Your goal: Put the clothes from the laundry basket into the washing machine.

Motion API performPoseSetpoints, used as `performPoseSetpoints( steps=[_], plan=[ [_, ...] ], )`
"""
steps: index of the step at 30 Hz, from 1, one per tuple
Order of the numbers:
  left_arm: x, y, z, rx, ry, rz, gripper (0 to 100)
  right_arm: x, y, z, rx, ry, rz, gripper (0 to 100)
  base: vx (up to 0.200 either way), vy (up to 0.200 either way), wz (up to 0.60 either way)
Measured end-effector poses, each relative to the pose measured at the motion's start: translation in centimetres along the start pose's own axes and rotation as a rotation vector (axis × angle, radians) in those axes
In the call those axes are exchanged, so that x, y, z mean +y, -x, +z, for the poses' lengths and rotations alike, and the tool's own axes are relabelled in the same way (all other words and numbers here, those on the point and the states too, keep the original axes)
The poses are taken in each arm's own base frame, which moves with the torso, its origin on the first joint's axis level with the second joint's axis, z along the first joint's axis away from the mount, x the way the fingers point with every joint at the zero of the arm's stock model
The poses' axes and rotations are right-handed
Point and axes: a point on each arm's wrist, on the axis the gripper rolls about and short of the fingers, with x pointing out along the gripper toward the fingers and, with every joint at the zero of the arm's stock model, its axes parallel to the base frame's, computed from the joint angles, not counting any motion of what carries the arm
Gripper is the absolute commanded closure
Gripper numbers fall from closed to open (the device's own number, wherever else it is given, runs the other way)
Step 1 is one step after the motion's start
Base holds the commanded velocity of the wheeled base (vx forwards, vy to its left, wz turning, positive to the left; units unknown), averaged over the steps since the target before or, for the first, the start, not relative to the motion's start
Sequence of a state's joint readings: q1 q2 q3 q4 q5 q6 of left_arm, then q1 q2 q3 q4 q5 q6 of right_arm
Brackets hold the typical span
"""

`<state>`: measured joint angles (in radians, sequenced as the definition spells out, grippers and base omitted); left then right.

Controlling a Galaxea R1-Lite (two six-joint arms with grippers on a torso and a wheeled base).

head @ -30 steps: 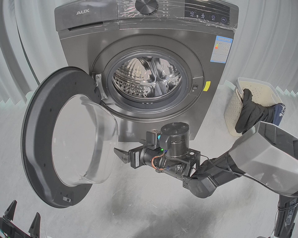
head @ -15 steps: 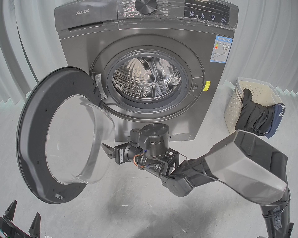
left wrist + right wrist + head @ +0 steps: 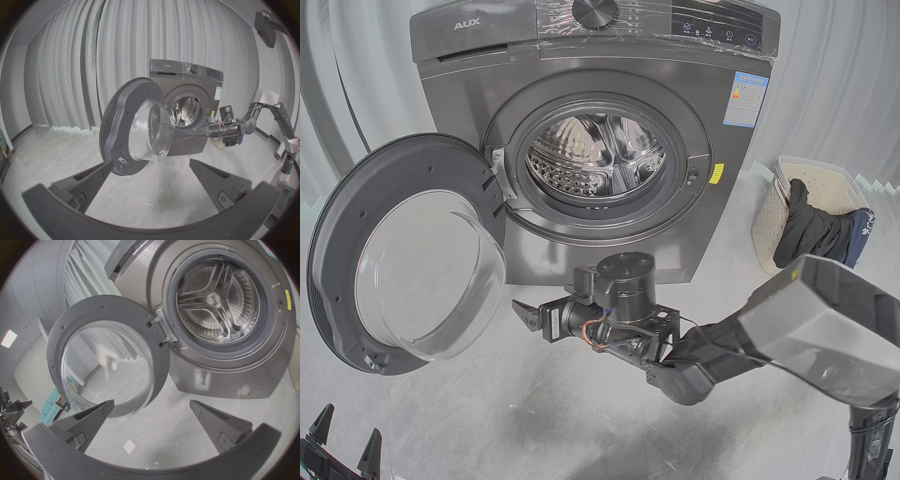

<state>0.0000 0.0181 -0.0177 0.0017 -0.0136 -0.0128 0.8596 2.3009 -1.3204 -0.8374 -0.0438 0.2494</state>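
Left gripper (image 3: 347,432): low at the robot's left, fingers spread wide with nothing between them, well apart from the clothes
Right gripper (image 3: 524,312): stretched out across the front of the machine just below the door opening, pointing toward the open door; jaws wide apart and empty
Door (image 3: 337,262): swung fully open to the left on its hinge, so the way in is free
Drum (image 3: 594,156): bare metal, no clothes inside; the loading looks not yet begun
Washing machine (image 3: 581,69): front loader standing on the floor
Laundry basket (image 3: 831,172): on the floor just right of the machine, near its front corner
Black garment (image 3: 809,228): bunched, hanging over the basket's front wall
Blue garment (image 3: 862,231): touching the black one, partly behind the right arm
Handling: likely light, soft and limp; it will sag and trail once lifted
Where to grip: probably the thick black fold on the rim, pinched deep so it cannot slip
Risk: the blue piece may drag along, or a trailing end could catch on the door seal
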Motion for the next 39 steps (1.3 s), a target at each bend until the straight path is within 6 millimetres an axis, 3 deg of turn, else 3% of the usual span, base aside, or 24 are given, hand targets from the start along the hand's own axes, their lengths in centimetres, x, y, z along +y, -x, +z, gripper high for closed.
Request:
performPoseSetpoints(
  steps=[4,9,19,23,28,34,39],
  plan=[
    [0.0,0.0,0.0,0.0,0.0,0.0,0,-0.6,3.8,2.1,0.002,0.0,-0.022,0,0.0,0.0,0.0],
    [0.0,0.0,0.0,0.0,0.0,0.001,0,-1.5,10.4,4.8,-0.013,0.004,-0.057,0,0.0,0.0,0.0],
    [0.0,0.0,0.0,0.0,-0.001,0.001,0,-4.5,24.8,6.3,-0.094,0.028,-0.23,0,0.0,0.0,0.0],
    [0.0,0.0,0.0,0.0,0.0,0.001,0,-5.8,30.5,5.6,-0.157,0.038,-0.347,0,0.0,0.0,0.0],
    [0.0,0.0,0.0,0.0,0.0,0.001,0,-6.2,36.6,2.8,-0.21,0.05,-0.491,0,0.0,0.0,0.0],
    [0.0,0.0,0.0,0.0,0.0,0.001,0,-5.5,41.4,-0.6,-0.231,0.048,-0.614,0,0.0,0.0,0.0],
    [0.0,0.0,0.0,0.0,0.001,0.002,0,-4.6,43.9,-3.4,-0.224,0.038,-0.692,0,0.0,0.0,0.0]
  ],
)
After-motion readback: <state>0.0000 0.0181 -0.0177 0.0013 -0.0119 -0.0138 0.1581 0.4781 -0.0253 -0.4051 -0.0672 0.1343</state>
